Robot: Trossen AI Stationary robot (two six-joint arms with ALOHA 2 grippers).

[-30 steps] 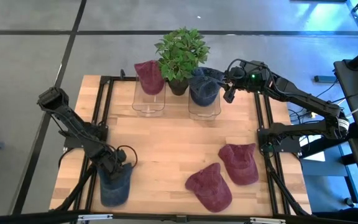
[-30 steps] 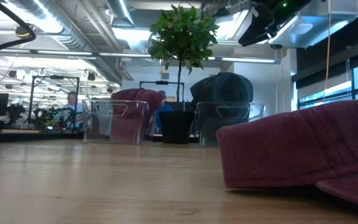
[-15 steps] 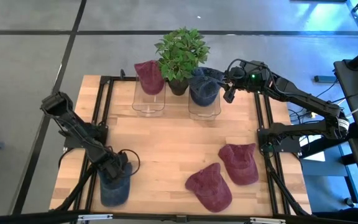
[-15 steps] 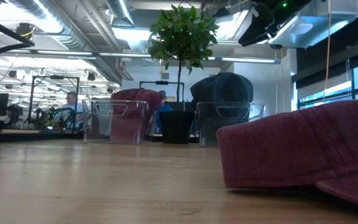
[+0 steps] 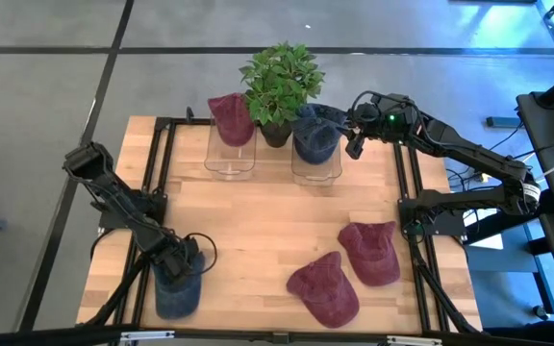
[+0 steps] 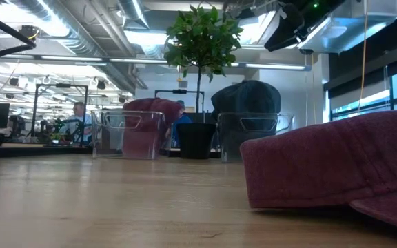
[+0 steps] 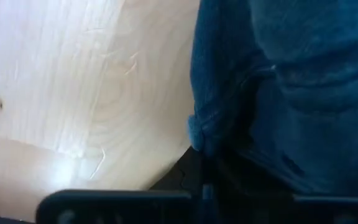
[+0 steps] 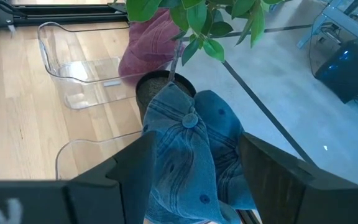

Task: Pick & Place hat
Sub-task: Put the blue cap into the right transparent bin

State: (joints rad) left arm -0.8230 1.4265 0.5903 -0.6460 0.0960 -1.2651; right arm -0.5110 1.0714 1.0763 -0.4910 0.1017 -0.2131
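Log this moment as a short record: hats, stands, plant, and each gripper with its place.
blue hat on table: front left, left gripper down on it
maroon hats on table: two, front right
clear stands: left one holds a maroon hat; right one holds a blue denim hat
potted plant: between the stands at the back
right gripper: open, beside the denim hat

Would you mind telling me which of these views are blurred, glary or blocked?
Left wrist view: too close, soft throughout, blue hat filling the right half, glare patch on the table. Low view: the near maroon hat looms large and blocks the right side; ceiling lights are bright. High view: evenly lit, blue light at right. Right wrist view: clear.
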